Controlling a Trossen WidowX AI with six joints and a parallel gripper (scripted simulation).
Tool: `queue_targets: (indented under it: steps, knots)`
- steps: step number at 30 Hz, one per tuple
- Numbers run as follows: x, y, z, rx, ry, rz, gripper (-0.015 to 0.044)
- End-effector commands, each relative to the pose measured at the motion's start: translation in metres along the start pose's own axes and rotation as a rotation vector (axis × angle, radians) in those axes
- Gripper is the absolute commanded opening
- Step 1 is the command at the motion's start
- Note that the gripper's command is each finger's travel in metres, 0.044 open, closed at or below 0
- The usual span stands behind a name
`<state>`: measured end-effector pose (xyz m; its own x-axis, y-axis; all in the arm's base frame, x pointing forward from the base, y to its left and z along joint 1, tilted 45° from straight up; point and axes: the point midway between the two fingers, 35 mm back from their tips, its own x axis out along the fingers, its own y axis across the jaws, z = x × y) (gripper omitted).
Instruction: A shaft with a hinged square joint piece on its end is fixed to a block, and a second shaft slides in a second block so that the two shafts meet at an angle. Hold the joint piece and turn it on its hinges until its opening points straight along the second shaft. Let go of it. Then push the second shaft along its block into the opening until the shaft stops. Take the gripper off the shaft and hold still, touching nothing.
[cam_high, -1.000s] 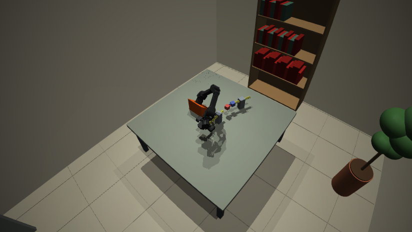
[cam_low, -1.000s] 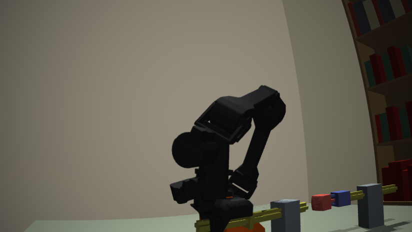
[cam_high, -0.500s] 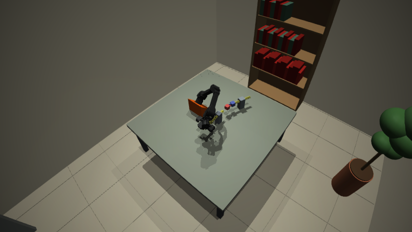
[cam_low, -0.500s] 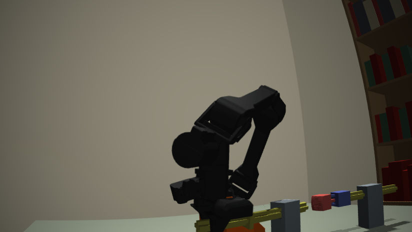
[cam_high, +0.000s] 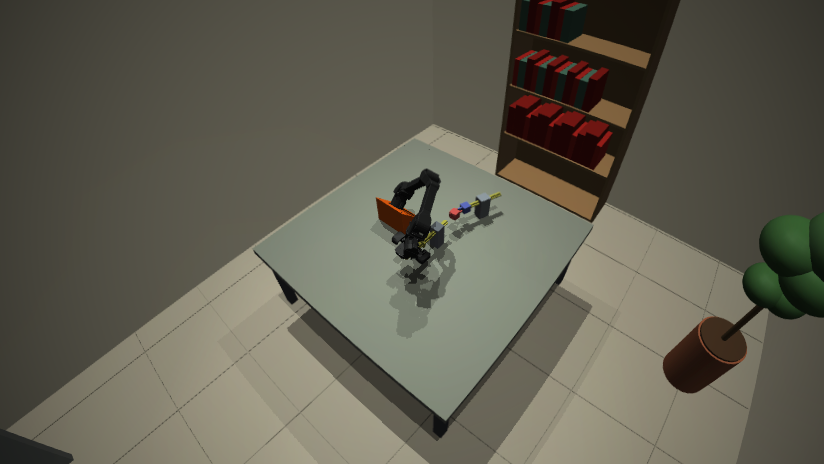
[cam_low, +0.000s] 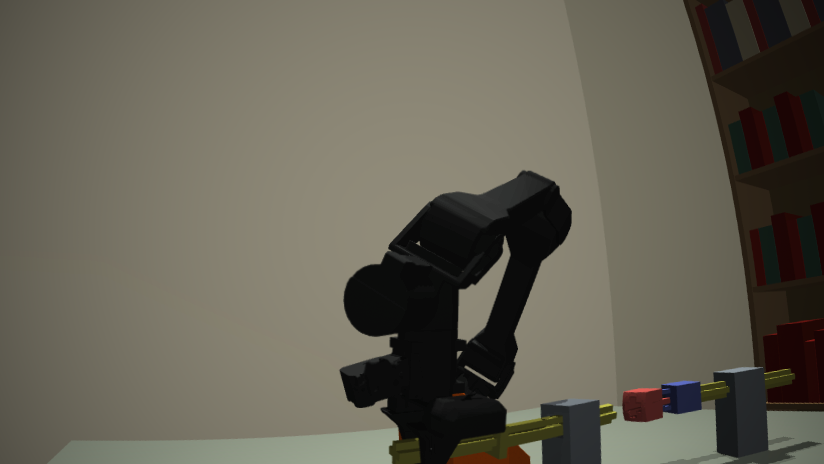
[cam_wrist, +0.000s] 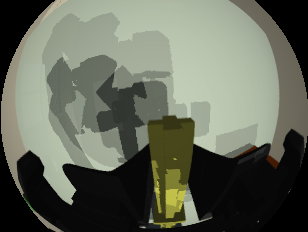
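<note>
We see a yellow ribbed shaft (cam_high: 429, 238) (cam_low: 528, 433) (cam_wrist: 171, 142) through one grey block (cam_high: 437, 235) (cam_low: 579, 433), its tip apart from the red joint piece (cam_high: 454, 213) (cam_low: 642, 405), which is hinged to the blue piece (cam_high: 465, 207) (cam_low: 683, 397) on the other shaft (cam_high: 495, 195) (cam_low: 778, 378).

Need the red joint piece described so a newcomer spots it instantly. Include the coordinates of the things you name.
On the table (cam_high: 345, 322) (cam_low: 115, 452), find the two grey blocks. Between them, on the end of the farther block's yellow shaft, sits a blue cube (cam_high: 465, 207) (cam_low: 684, 397). The joint piece (cam_high: 454, 213) (cam_low: 642, 405) is the red one beside it.
</note>
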<state>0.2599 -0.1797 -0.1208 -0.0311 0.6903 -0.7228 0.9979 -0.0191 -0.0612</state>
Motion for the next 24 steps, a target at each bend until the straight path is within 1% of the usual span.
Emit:
queue_targets:
  steps: [1,2,7,16,24]
  knots:
    - [0.0,0.0,0.0,0.0,0.0,0.0,0.002]
    - [0.0,0.0,0.0,0.0,0.0,0.0,0.0]
    - [0.0,0.0,-0.001,0.001,0.0,0.013,0.0]
    - [0.001,0.0,-0.013,0.005,0.003,0.102,0.0]
    - [0.001,0.0,-0.025,0.006,0.004,0.13,0.0]
